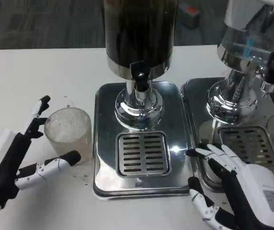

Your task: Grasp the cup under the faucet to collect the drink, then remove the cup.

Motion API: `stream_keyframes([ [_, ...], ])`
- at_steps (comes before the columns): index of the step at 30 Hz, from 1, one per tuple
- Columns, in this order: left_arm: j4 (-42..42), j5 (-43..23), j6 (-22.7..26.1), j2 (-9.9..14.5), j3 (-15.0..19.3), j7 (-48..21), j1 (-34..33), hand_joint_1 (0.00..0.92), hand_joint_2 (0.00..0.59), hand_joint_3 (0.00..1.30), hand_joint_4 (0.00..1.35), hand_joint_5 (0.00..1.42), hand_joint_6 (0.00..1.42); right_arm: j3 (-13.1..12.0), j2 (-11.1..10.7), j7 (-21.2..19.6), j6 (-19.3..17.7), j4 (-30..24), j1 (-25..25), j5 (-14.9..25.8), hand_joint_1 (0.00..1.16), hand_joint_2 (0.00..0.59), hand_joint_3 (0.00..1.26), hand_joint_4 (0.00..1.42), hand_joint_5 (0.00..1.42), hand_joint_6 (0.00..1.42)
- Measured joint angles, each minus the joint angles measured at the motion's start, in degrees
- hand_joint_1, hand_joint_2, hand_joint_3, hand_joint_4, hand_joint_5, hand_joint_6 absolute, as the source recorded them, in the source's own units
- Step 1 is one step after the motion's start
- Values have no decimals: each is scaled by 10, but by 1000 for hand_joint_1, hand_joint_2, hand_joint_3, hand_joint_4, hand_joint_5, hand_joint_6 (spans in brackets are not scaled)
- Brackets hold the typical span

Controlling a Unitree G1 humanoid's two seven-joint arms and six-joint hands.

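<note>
A white worktop (41, 67) seen from above, with two steel drink dispensers standing side by side. The nearer dispenser (139, 33) holds a dark drink; its black-handled faucet (139, 76) hangs over a slotted drip grate (142, 153) set in a steel tray (106, 139). A second dispenser (245, 57) stands to the right on its own tray. The cup (69, 130), clear, ribbed and apparently empty, stands upright on the worktop just left of the first tray, not under the faucet. The left hand (19, 153) reaches around the cup with fingers apart: one finger lies at its left side, another along its near side, close to or perhaps just touching the glass, but not clamped on it. The right hand (233, 187) rests at the near edge between the two trays, fingers spread and holding nothing. The task looks barely begun: the cup is not yet firmly held, and it remains to grip it, carry it onto the grate beneath the faucet, fill it, and take it away.
</note>
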Motion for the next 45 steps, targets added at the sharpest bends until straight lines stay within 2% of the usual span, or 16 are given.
stream_keyframes([
  [9,63,-34,-18,2,-4,-31,-42,174,0,0,13,162,307,0,0,0,0,0,0,4,362,497,303,174,116,243],
  [25,137,-56,-31,2,-19,-66,-87,166,1,0,18,166,303,2,1,4,0,1,-3,16,360,497,303,183,147,263],
  [45,188,-37,-32,3,-41,-51,-128,191,5,0,29,179,308,1,5,11,0,-3,14,21,360,480,303,197,179,285],
])
